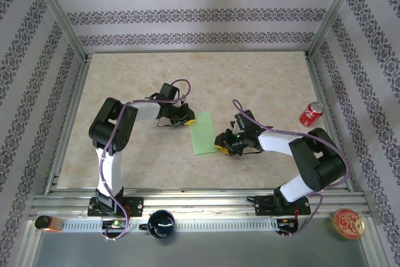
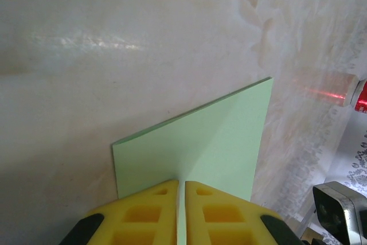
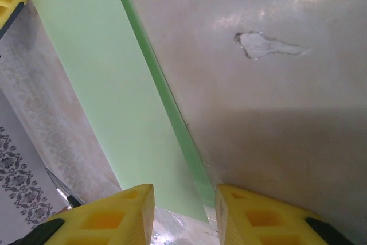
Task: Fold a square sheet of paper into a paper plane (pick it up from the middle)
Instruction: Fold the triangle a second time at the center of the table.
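The left gripper (image 2: 180, 185) has its yellow fingers pressed together on the far end of the sheet of paper (image 2: 206, 139), the thin green sheet passing between the pads. The right gripper (image 3: 183, 189) stands with its yellow fingers apart, and one long edge of the sheet runs up from the gap between them. Seen from above, the paper is a narrow light-green rectangle near the middle of the marbled table (image 1: 262, 79), with one gripper at each end. A red soda can (image 1: 311, 114) stands well apart to the right.
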